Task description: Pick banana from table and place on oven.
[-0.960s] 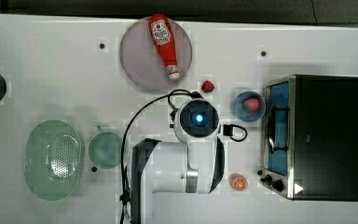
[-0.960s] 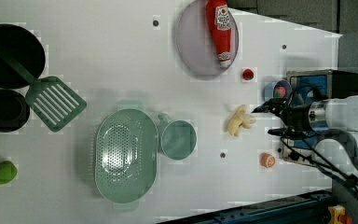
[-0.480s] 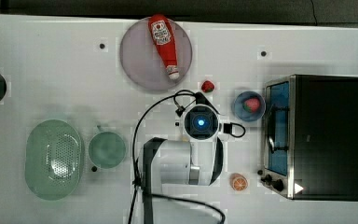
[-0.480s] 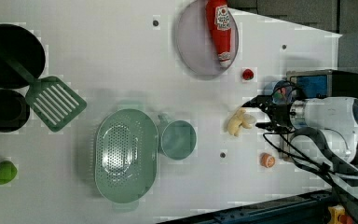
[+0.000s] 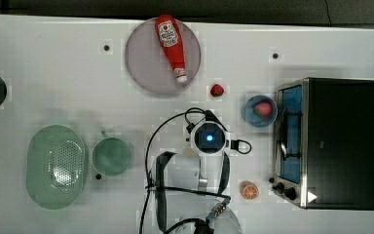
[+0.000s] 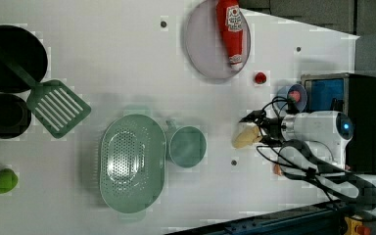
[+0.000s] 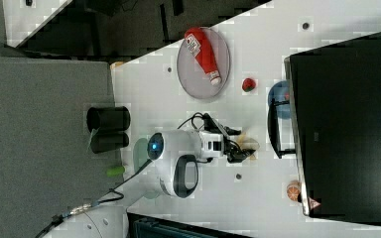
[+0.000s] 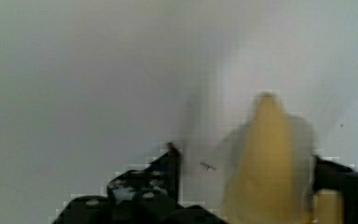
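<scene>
The pale yellow banana (image 6: 245,138) lies on the white table (image 5: 53,73), to the left of the oven (image 5: 343,141) in the top view. My gripper (image 6: 255,129) is down at the table with its black fingers on either side of the banana (image 8: 265,168). In the wrist view one finger (image 8: 328,172) is against the fruit, and the other finger (image 8: 170,161) stands apart from it with a gap. The gripper is open around the banana (image 7: 250,145). In the top view my wrist (image 5: 208,139) covers the banana.
A blue bowl (image 5: 259,111) holding a red fruit sits by the oven door, with a strawberry (image 5: 217,89) near it. An orange slice (image 5: 249,190) lies by the oven knobs. A ketchup bottle (image 5: 171,41) rests on a grey plate. A green colander (image 5: 56,165) and cup (image 5: 111,156) stand at the top view's left.
The arm has come down over the banana, and the fingers now straddle it. They stand narrower than before.
</scene>
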Available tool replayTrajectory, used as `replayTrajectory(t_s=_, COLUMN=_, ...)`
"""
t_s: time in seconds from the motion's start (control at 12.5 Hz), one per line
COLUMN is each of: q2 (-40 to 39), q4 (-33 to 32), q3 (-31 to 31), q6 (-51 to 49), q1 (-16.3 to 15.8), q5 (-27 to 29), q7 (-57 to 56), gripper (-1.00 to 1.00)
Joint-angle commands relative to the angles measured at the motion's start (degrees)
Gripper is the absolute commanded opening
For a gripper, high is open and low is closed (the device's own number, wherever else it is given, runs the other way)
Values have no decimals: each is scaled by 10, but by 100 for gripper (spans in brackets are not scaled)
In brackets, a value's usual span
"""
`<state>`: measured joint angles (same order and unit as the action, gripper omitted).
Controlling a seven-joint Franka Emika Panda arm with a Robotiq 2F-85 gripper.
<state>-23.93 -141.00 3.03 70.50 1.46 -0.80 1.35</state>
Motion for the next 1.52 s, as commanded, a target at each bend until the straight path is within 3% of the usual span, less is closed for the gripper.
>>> replayTrajectory(t_s=0.08, q2=27, q4=8, q3=-7, q6=8, q1=-8, q5=-3, q7=-4, gripper=18)
replayTrajectory(t_s=0.32, q2=40, q4=8, q3=-9, q6=7, q1=-8, q5=-3, q7=-4, gripper=-43)
replayTrajectory(t_s=0.56, q2=63, q4=4, q3=-9, q6=6, q1=-8, q5=-3, q7=-2, gripper=-43)
replayTrajectory(t_s=0.72, q2=119, q4=9, q3=-10, q6=-17, q1=-8, q5=-3, q7=-2, gripper=-43)
replayTrajectory(t_s=0.96, q2=245, q4=41, q3=-9, q6=-190, q1=-7, q5=-3, q7=-2, gripper=-43)
replayTrajectory(t_s=1.2, q2=345, q4=118, q3=-3, q6=-395, q1=-7, q5=-3, q7=-2, gripper=-43)
replayTrajectory(t_s=1.52, q2=379, q4=234, q3=36, q6=-568, q1=0, q5=-8, q7=-12, gripper=-43)
